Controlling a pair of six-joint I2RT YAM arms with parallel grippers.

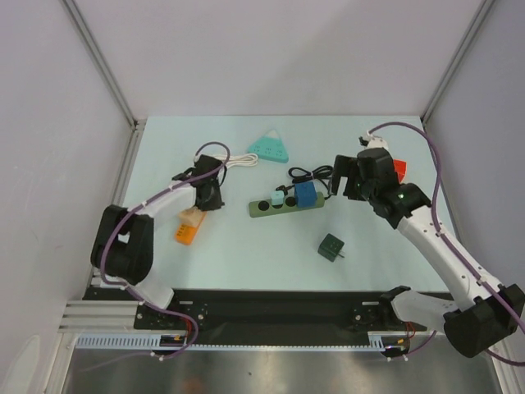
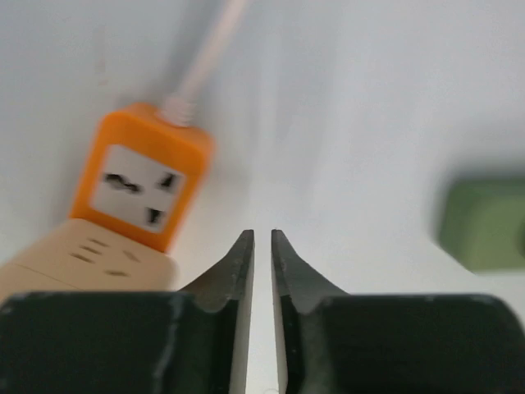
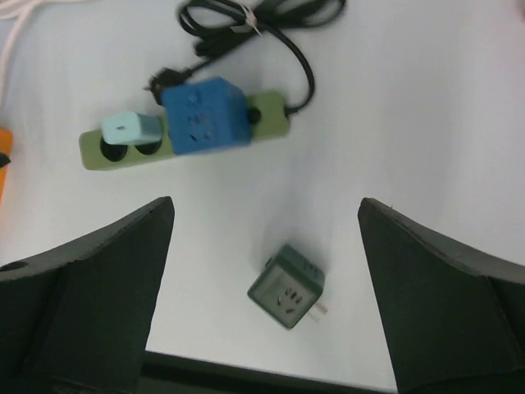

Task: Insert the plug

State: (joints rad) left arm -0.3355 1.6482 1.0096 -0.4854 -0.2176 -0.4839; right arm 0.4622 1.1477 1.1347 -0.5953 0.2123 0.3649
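Note:
A green power strip (image 1: 283,206) lies mid-table with a blue cube adapter (image 1: 305,194) and a light teal plug (image 1: 278,199) seated in it. The strip (image 3: 267,121), blue cube (image 3: 205,115) and teal plug (image 3: 131,129) also show in the right wrist view. A dark green cube plug (image 1: 331,246) lies loose in front of the strip, its prongs sideways (image 3: 285,286). My right gripper (image 1: 349,177) is open and empty, raised above the strip's right end (image 3: 267,205). My left gripper (image 1: 209,197) is shut and empty (image 2: 262,234), left of the strip (image 2: 484,223).
An orange power strip with a beige block (image 2: 82,263) on it lies by my left gripper, also seen from the top (image 1: 189,226). A white cable (image 1: 238,160), a teal triangular adapter (image 1: 269,147), a coiled black cable (image 1: 312,174) and a red object (image 1: 399,170) lie further back.

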